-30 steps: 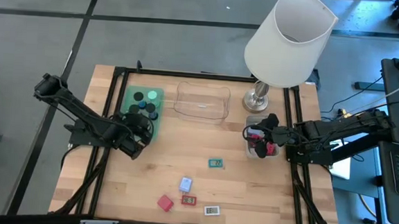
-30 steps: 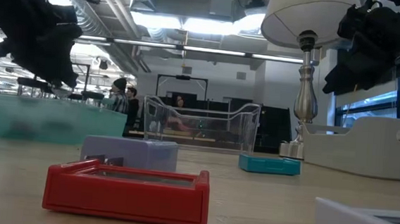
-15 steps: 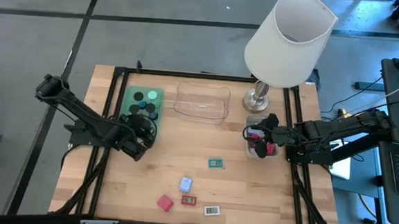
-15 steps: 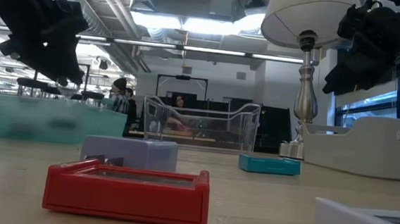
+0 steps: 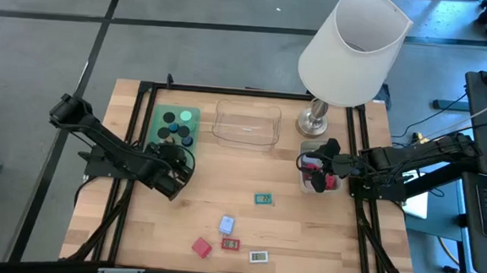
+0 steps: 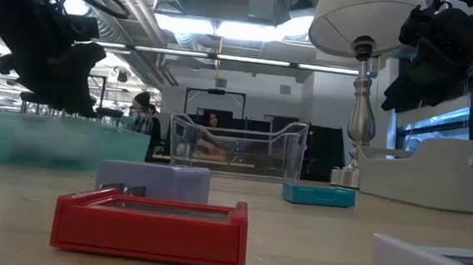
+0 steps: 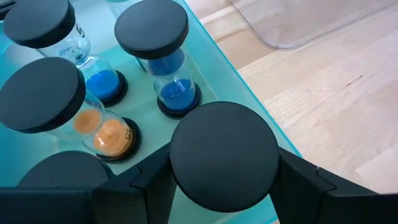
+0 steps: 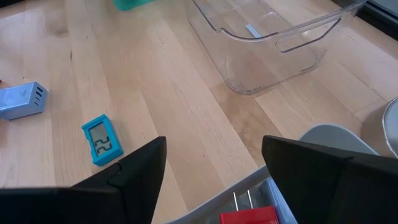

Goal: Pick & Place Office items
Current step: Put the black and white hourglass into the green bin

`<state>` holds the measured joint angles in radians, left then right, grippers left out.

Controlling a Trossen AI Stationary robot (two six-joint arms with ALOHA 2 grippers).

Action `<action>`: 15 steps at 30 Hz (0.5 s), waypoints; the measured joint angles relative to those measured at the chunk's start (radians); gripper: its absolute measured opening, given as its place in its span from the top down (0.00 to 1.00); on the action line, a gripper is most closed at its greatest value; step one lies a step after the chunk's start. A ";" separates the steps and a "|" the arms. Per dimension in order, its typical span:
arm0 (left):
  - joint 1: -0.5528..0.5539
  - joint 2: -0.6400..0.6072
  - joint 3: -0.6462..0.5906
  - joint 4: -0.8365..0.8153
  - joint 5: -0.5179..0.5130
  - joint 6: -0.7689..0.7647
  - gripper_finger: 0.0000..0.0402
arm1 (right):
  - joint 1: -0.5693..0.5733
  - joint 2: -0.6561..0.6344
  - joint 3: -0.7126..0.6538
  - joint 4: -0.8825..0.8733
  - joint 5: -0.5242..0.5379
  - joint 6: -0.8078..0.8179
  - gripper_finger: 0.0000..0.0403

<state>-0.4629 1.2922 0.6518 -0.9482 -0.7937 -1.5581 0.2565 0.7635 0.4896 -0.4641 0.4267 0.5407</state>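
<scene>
Jaws of the left gripper (image 7: 224, 177) clamp a black-capped sand timer (image 7: 224, 163) at the green tray's (image 5: 164, 115) near corner, seen from above. The right gripper (image 5: 313, 168), jaws spread and empty, hangs over the grey tray (image 5: 310, 147). From worktop (image 6: 312, 238) level, a red block (image 6: 150, 224) lies nearest. The right wrist camera shows a teal timer (image 8: 102, 139).

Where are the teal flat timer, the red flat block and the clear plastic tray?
teal flat timer (image 8: 101, 139), right wrist view, on its display face.
red flat block (image 6: 150, 226), low view, on its front side.
clear plastic tray (image 5: 245, 137), high view, on its near rim.
</scene>
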 joint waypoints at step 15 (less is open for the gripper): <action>0.000 0.000 0.000 0.006 0.001 0.029 0.44 | 0.000 0.000 0.000 0.000 0.000 0.000 0.34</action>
<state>-0.4629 1.2922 0.6521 -0.9424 -0.7927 -1.5289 0.2565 0.7635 0.4896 -0.4641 0.4267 0.5407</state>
